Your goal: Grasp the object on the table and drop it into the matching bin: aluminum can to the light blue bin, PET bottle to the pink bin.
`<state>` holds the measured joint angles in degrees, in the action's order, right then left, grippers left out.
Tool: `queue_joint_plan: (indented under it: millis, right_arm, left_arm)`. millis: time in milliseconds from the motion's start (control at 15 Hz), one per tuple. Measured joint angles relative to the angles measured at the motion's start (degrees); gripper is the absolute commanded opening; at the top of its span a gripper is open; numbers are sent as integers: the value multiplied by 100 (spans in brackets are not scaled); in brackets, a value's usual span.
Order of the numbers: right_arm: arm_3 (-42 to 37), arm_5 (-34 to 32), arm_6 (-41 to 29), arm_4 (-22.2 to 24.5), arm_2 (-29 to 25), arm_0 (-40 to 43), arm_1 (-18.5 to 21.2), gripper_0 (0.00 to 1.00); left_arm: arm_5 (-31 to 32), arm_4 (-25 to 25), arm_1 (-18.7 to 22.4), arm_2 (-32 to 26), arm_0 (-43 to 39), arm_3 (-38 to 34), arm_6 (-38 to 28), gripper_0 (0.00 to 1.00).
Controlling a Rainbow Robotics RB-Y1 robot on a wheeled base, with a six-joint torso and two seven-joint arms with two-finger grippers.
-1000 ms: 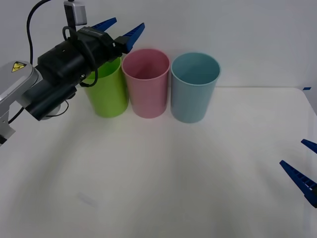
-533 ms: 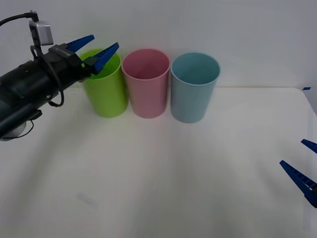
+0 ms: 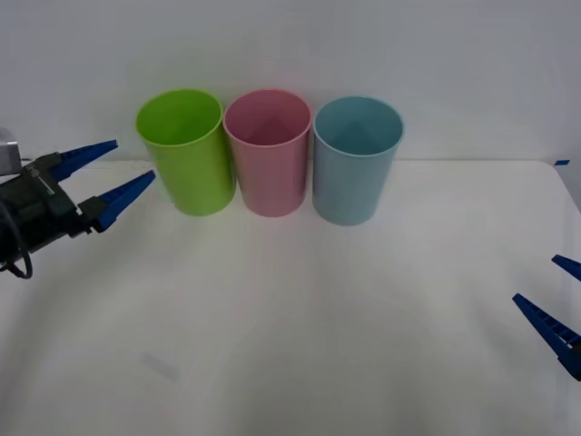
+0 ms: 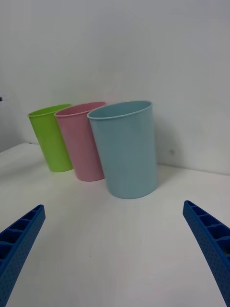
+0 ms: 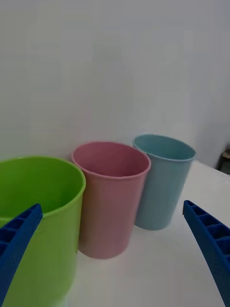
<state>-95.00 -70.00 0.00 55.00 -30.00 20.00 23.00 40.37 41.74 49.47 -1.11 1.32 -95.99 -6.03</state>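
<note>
Presently, the pink bin (image 3: pixel 268 153) stands upright at the far side of the table (image 3: pixel 318 318), in the middle of a row of three cups. What lies inside it cannot be told: its visible inner wall shows plain pink, and its floor is out of sight in the front view. No bottle can be made out on the tabletop or in either gripper, so the object's whereabouts cannot be told.

The light blue bin (image 3: pixel 357 160) stands upright just to the right of the pink bin, the two walls touching or nearly so. A lime green bin (image 3: pixel 186 151) stands upright just to the left of the pink bin, likewise close against it. All three rest on the white surface in front of a plain pale wall.

The left gripper (image 3: pixel 110 173) hangs at the left edge of the scene, near the green bin's left wall but apart from it, its two blue ribbed fingers spread and empty, pointing right toward the row. In the left wrist view the fingers (image 5: pixel 17 240) sit wide at the corners with the green bin nearest.

The right gripper (image 3: pixel 556 300) waits at the near right edge of the table, well apart from the bins, fingers (image 4: pixel 211 244) spread and holding nothing.
</note>
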Motion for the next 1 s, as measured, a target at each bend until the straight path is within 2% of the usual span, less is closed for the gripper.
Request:
queue_joint_plan:
  millis: [200, 400, 733, 1000]
  right_arm:
    - [0, 0, 0, 0, 0, 0, 0, 100]
    - [0, 0, 0, 0, 0, 0, 0, 100]
    - [0, 0, 0, 0, 0, 0, 0, 100]
    - [0, 0, 0, 0, 0, 0, 0, 100]
  left_arm:
    - [672, 108, -7, -417, -624, 1, 132, 100]
    - [1076, 142, -7, -697, -1072, 5, 234, 100]
    - [1265, 352, -15, -1198, -1694, 8, 452, 100]
    - [1347, 361, -15, -1368, -2053, 75, 766, 100]
